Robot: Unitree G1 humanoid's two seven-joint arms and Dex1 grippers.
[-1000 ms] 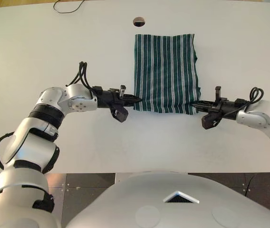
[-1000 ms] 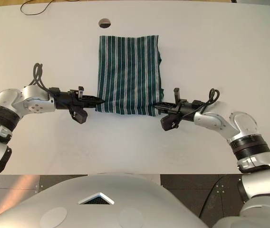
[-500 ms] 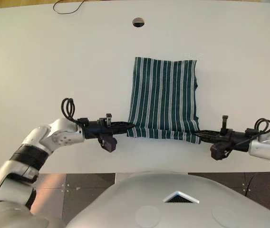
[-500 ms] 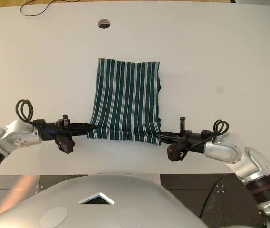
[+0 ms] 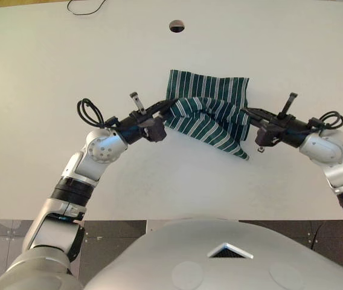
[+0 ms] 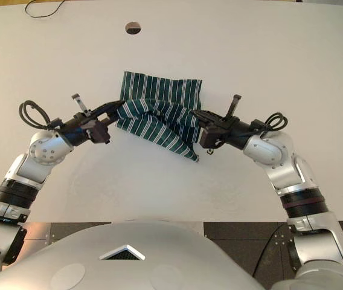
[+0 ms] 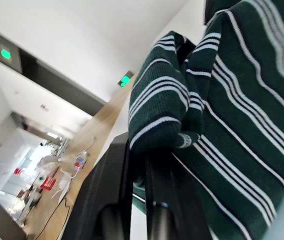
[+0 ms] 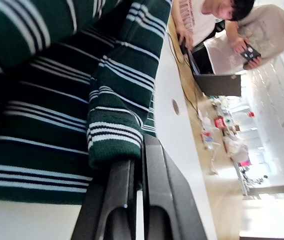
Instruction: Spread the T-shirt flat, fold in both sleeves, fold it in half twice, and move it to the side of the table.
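White table (image 5: 51,72). Green striped T-shirt (image 5: 211,106), folded, sits centre-far on it: far edge lies on the surface, 2 near corners are raised, cloth sags between the arms. Left gripper (image 5: 170,104) pinched tight on 1 corner. Right gripper (image 5: 246,111) clamped on the other, fingers closed onto fabric.

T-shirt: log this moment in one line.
left gripper: shut on T-shirt | right gripper: shut on T-shirt | held edge raised above table

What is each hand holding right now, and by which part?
Both hold the striped T-shirt: the left hand pinches the left corner of its lifted edge, the right hand the right corner.
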